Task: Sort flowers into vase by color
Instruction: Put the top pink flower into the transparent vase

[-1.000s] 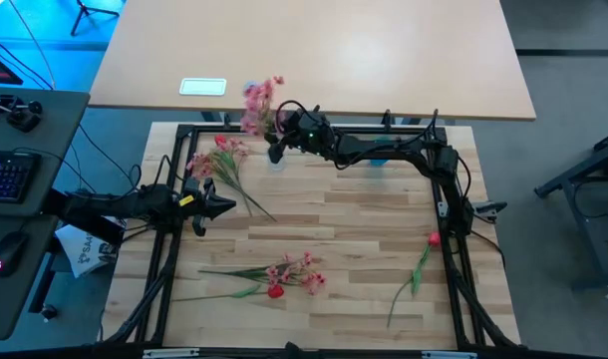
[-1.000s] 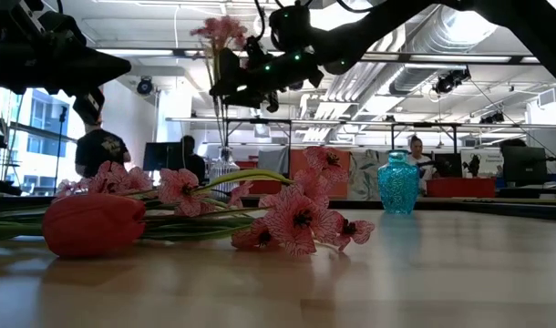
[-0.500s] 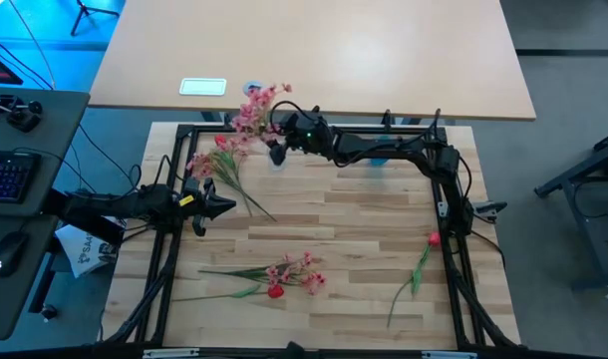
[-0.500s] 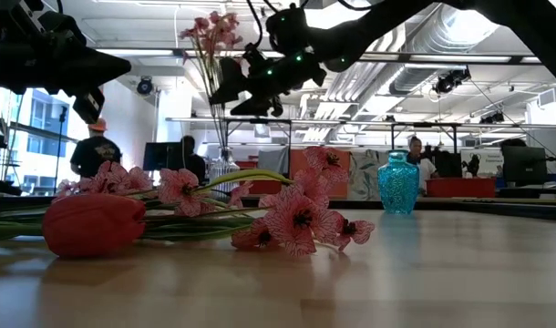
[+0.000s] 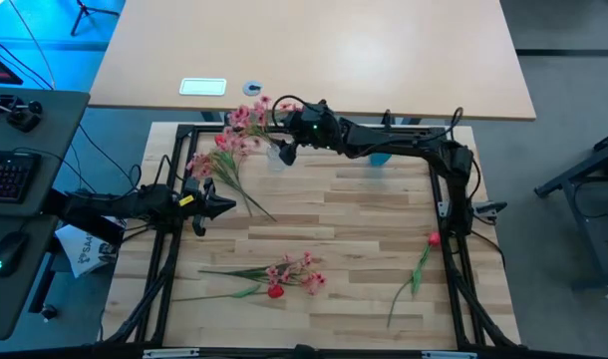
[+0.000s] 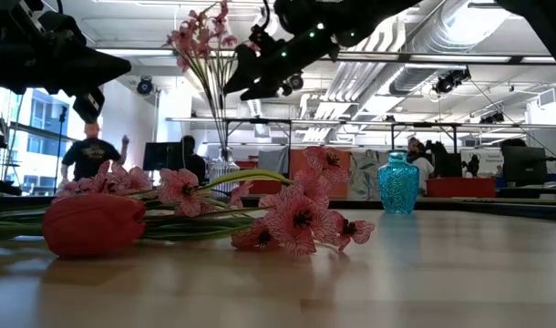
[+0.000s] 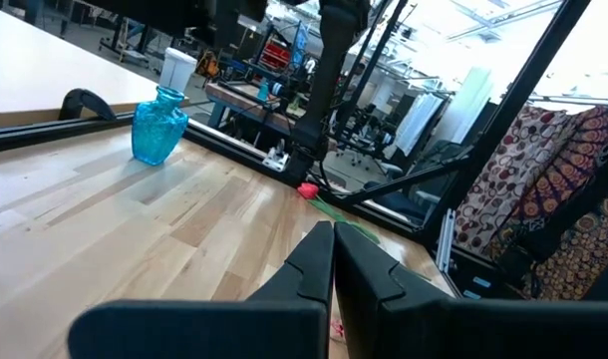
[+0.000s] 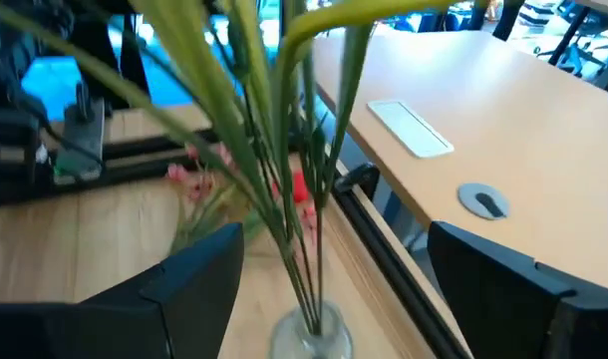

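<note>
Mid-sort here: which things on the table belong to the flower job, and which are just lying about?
Job: pink spray in clear vase; clear vase; blue vase; loose pink sprays; red tulips.
Lying about: white card; grey disc.

Two black jointed arms with trailing black cables; the left arm (image 5: pixel 135 204) bears a yellow marking.

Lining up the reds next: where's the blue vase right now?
In the high view the blue vase stands at the table's far edge, right of centre, partly under the right arm.
</note>
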